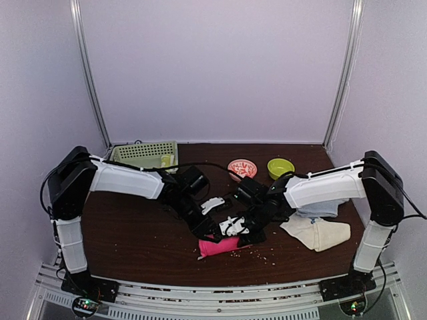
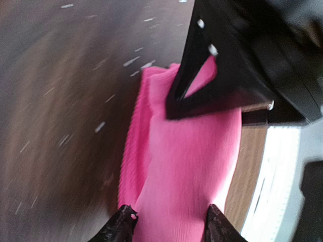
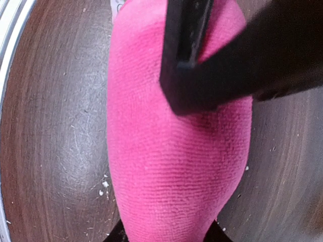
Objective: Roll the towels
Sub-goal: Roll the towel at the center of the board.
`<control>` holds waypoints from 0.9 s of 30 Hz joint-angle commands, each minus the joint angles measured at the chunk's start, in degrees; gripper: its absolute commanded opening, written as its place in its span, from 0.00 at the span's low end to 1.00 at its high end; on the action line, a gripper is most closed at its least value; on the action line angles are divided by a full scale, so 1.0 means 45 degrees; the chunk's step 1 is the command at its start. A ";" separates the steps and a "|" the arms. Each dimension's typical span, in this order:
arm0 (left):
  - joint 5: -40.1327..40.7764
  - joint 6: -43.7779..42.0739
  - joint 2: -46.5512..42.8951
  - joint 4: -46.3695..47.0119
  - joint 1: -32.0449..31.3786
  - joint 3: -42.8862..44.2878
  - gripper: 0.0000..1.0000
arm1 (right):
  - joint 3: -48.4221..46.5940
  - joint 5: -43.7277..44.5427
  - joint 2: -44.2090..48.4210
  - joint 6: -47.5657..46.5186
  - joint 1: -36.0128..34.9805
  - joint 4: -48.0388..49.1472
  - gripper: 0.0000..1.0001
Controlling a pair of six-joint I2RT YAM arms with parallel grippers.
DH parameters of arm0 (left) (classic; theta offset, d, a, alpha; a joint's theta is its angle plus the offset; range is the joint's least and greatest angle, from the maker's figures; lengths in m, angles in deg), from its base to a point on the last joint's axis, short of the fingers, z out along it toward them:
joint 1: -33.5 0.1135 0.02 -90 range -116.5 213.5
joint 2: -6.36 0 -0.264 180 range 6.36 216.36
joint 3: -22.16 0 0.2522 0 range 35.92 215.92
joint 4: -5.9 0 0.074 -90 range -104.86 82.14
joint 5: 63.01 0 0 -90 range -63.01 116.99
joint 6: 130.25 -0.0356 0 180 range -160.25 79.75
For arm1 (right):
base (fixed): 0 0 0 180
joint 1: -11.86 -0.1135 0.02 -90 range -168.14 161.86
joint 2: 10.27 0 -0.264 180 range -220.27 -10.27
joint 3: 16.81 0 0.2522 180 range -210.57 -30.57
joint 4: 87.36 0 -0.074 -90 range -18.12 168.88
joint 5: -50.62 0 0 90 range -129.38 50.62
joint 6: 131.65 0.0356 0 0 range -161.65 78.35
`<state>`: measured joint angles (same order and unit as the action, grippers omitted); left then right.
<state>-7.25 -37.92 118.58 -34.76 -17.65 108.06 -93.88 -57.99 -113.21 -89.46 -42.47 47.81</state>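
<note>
Grip, left: the left gripper [image 2: 169, 228] has its fingers apart, one on each flank of the pink towel [image 2: 186, 166], with cloth filling the gap. Whether they squeeze or only bracket it I cannot tell, as the view is smeared.
Grip, right: the right gripper [image 3: 166, 236] straddles the same towel from the opposite end. Only the tips show at the bundle's sides, so clamped or loose I cannot tell.
Crowding: each arm's finger lies across the towel in the other arm's wrist view, so the two heads are very close.
Towel: a fat, rounded bundle lying on the table [image 1: 133, 240] near its front edge, midway between the arm bases, with pale crumbs [image 3: 103, 186] scattered beside it.
Step, as I judge it: snugging or letting go of a roll that looks largely formed.
Doing it well: press evenly at both ends and keep the fingers square to the roll's axis. Free one arm at a time and lift straight up — a sideways drag would likely pull the loose edge open.
Waiting: the cream towel [image 1: 320, 233] and the light blue towel [image 1: 319, 209] lie flat at the right, well apart from the roll.
Beyond: the green basket [image 1: 143, 155] stands at the far left.
</note>
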 commanded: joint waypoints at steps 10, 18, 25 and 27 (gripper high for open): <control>0.7335 0.1718 -0.8096 0.3588 -0.0725 -0.5309 0.50 | -0.4415 -0.2123 -0.4609 0.0512 0.0965 -0.7166 0.21; 1.3376 -0.1819 -0.9028 0.5350 -0.5659 -0.5840 0.55 | -0.6665 -0.2525 -0.6941 0.0493 0.1319 -0.9819 0.22; 1.3596 -0.2620 -0.5091 0.4147 -0.6742 -0.3803 0.57 | -0.7927 -0.2647 -0.8159 0.0908 0.1562 -1.0388 0.22; 1.3058 -0.2908 -0.4133 0.3548 -0.6789 -0.3119 0.58 | -0.7940 -0.2660 -0.8253 0.0918 0.1560 -1.0390 0.22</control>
<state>51.37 -46.51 94.08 -15.52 -47.07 88.32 -133.38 -78.30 -142.32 -87.16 -34.49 4.80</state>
